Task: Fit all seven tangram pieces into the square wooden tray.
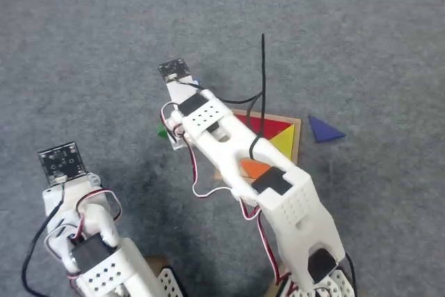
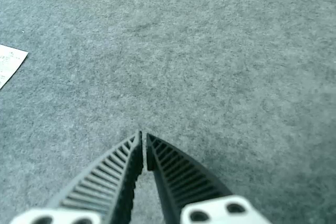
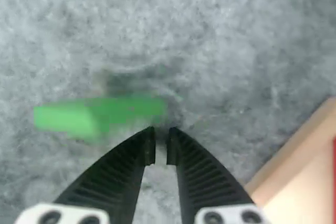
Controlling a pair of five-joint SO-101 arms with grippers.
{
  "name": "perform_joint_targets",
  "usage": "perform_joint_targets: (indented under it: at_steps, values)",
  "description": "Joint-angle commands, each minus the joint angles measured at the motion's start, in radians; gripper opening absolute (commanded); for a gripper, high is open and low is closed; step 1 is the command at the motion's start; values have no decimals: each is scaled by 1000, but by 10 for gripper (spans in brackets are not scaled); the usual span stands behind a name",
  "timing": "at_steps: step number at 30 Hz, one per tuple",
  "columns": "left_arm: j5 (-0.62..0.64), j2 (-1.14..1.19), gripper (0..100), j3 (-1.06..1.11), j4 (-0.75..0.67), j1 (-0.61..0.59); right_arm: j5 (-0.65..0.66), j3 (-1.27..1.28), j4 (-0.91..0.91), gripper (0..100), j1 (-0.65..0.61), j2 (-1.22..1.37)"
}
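The right pincer [image 3: 159, 134] is squeezed almost shut, with just a thin slit, and holds nothing. Its own wrist view shows the green piece [image 3: 100, 114] on the grey carpet [image 3: 236, 40], just past its tips and a bit to one side. The wooden tray [image 3: 294, 161] has its rim close on the other side.

The high view shows more. A red piece [image 1: 268, 126] and a yellow piece [image 1: 285, 142] sit in the tray. An orange piece [image 1: 254, 168] peeks out beside the arm. A blue triangle [image 1: 323, 130] lies on the carpet, past the tray's far side from this pincer.

The left pincer [image 2: 143, 139] is pinched shut on nothing. Open carpet lies ahead of it, and a white paper [image 2: 8, 64] is off to one side.
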Motion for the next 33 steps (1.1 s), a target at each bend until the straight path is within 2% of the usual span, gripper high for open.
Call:
perform_joint_targets:
  at_steps: [1,7,12,14,16,20,26,33]
  values:
    - [-5,-17,15,-8,3,8,40,-32,74,36,48,-113]
    - [-5,-17,15,-8,3,9,95,-31,119,55,117,-206]
    - [-5,-15,15,-8,3,9,135,-48,-27,188,47,-208]
    - [-5,-15,15,-8,3,9,153,-86,-58,214,13,-186]
    - [-5,-15,15,-8,3,9,112,-149,-71,217,-2,-150]
    - [-5,-15,15,-8,3,9,-58,-316,-71,218,-30,-22]
    - [-5,-14,15,-8,3,9,-72,-532,-33,224,-58,185]
    - [-3,-14,15,-8,3,9,-338,-746,136,347,-74,317]
